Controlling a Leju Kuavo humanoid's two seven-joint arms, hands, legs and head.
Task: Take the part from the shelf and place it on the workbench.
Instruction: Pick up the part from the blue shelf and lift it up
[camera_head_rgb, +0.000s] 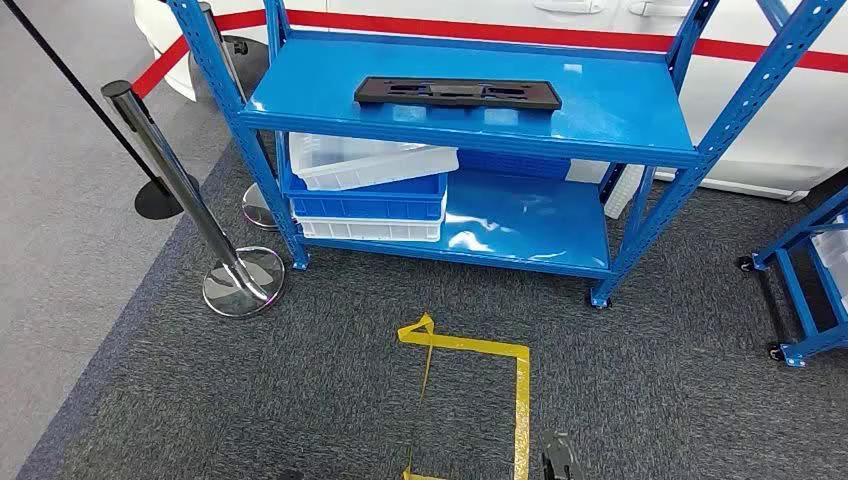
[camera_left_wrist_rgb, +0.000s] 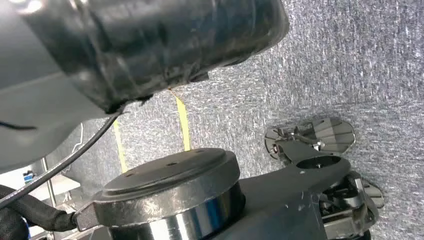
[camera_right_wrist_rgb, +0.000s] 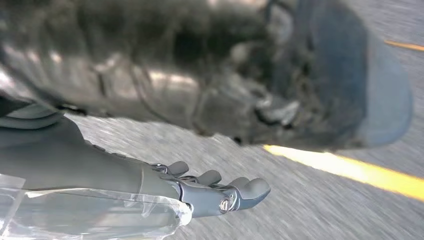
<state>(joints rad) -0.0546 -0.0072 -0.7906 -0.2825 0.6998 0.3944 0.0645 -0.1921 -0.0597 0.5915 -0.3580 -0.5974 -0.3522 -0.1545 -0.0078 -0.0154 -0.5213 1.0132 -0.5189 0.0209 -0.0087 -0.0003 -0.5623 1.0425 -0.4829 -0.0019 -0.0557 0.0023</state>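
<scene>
Right hand (camera_right_wrist_rgb: 215, 192) hanging empty, fingers loosely apart; left cannot tell. Part (camera_head_rgb: 457, 93) flat mid top shelf (camera_head_rgb: 620, 115), easy to reach.

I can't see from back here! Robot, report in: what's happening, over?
Right robot hand empty, fingers apart, hanging over carpet. Left not seen clearly. Black part lies untouched on blue shelf top. Stanchion post stands left of shelf, off the path.

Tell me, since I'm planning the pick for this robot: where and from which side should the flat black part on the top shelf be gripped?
Probably by its long front edge, coming from the open front of the blue shelf. The black part lies flat, long and thin, lengthwise along the shelf, near the middle. A hold near each end of the near edge, one hand apiece, would likely keep it level.
</scene>
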